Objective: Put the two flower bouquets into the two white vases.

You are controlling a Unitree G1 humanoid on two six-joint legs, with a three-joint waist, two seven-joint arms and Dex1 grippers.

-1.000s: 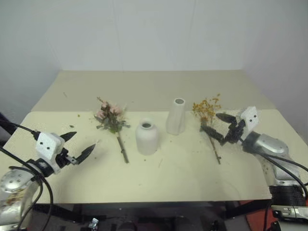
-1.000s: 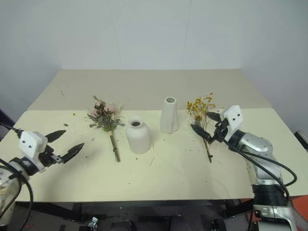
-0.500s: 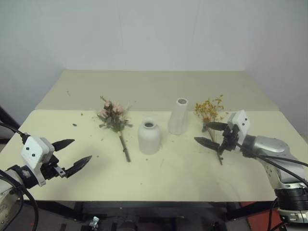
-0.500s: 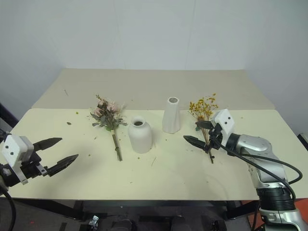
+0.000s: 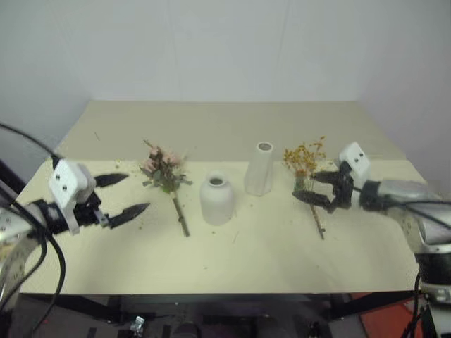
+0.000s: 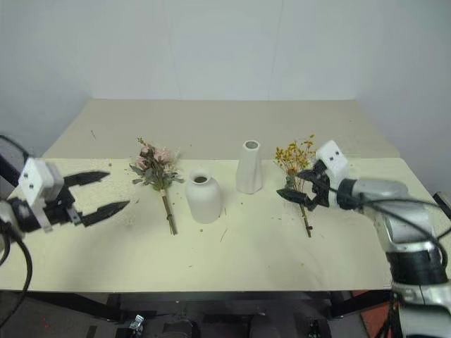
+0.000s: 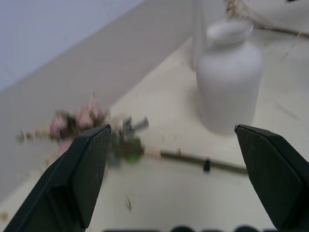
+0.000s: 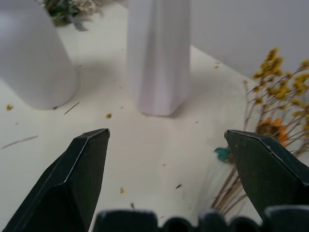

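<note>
I have both grippers spread wide and empty. My right gripper [image 6: 301,184] hangs at centre right over the yellow spray [image 6: 296,160], lined up for its stem. My left gripper [image 6: 100,193] rises at left, facing the rose bouquet [image 6: 154,167] on the table [image 6: 232,253]. The round vase [image 6: 203,199] and tall vase [image 6: 248,167] stand between them, empty.

I seem to stand in a bare test room or lab: plain white walls [image 5: 211,49] fill the upper frame, and below them a pale cream surface [image 5: 232,260] on a dark frame carries only a few staged props.
</note>
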